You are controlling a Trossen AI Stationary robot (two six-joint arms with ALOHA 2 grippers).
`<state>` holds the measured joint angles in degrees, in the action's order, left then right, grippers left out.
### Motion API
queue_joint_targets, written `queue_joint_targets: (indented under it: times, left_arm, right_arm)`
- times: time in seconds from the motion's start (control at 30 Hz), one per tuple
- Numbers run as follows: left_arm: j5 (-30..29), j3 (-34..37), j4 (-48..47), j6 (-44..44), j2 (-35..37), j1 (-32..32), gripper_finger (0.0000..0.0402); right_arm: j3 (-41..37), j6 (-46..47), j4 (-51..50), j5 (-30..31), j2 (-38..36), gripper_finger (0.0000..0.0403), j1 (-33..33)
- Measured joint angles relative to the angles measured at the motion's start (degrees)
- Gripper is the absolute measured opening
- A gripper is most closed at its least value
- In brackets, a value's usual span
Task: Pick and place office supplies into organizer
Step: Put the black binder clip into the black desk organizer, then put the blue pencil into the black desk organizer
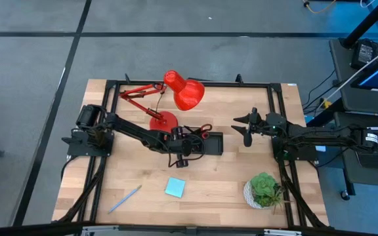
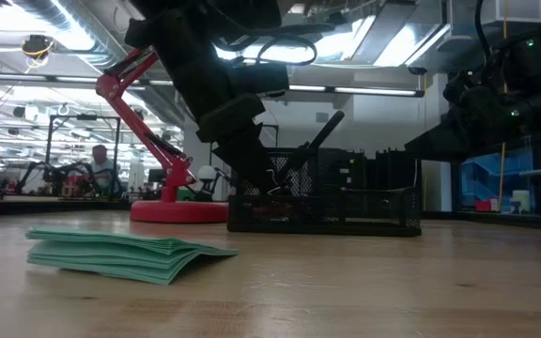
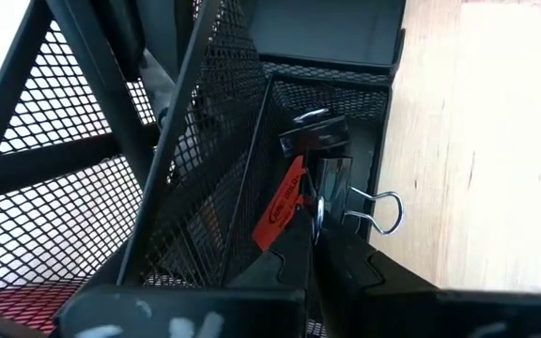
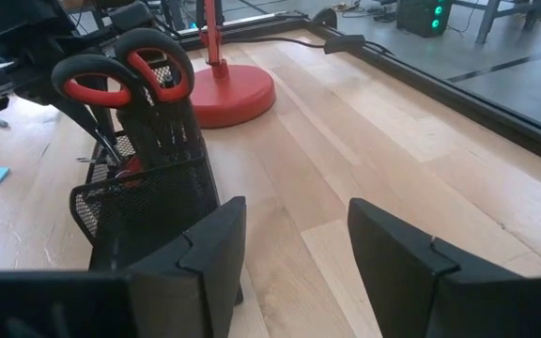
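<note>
The black mesh organizer stands mid-table, beside the red lamp's base. Red-handled scissors stand upright in its tall cup. My left gripper hangs over a low compartment, shut on a black binder clip; a small red piece lies against the mesh wall beside it. The teal sticky-note pad and the light-blue pen lie flat on the wood nearer the near edge. My right gripper is open, hovering to the right of the organizer and touching nothing. My left gripper pinches the binder clip by one of its wire handles between the fingertips, coming from above and pointing down into the organizer. The clip's black body hangs below the fingers inside the compartment, and its other wire loop sticks out sideways.
The red desk lamp stands behind the organizer, its base close to my left arm. A potted plant sits near the table's right near corner. Bare wood lies between the organizer and the pad.
</note>
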<state>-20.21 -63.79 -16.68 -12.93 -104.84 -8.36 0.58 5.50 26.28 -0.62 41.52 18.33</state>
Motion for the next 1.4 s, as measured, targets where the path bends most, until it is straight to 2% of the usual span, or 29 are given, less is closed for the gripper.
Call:
queue_joint_targets:
  times: [0.2,0.6,0.87,1.0,1.13,1.4]
  left_arm:
    - [-0.4,0.0,0.0,0.0,0.0,0.0,0.0011]
    - [-1.6,0.0,0.1,0.6,0.7,-0.1,0.0065]
    - [-1.7,0.0,-1.1,2.3,3.6,-1.5,0.0070]
    - [-1.7,0.0,-5.1,0.3,5.6,-2.3,0.0071]
    - [0.4,0.0,-9.2,-3.9,7.6,-3.4,0.0074]
    - [10.5,0.0,-10.8,-7.6,8.6,-5.4,0.0089]
  right_arm:
    - [0.0,-0.1,0.0,0.0,0.0,0.0191,0.0]
    - [0.0,-0.2,0.0,0.0,0.0,0.0191,0.0]
    - [0.0,-0.2,0.0,0.0,0.0,0.0191,0.0]
    - [0.0,-0.2,-0.2,0.0,0.0,0.0191,0.0]
    - [0.0,-0.2,-0.4,0.0,0.0,0.0191,0.0]
    - [0.0,0.0,-0.4,0.0,0.0,0.0191,0.0]
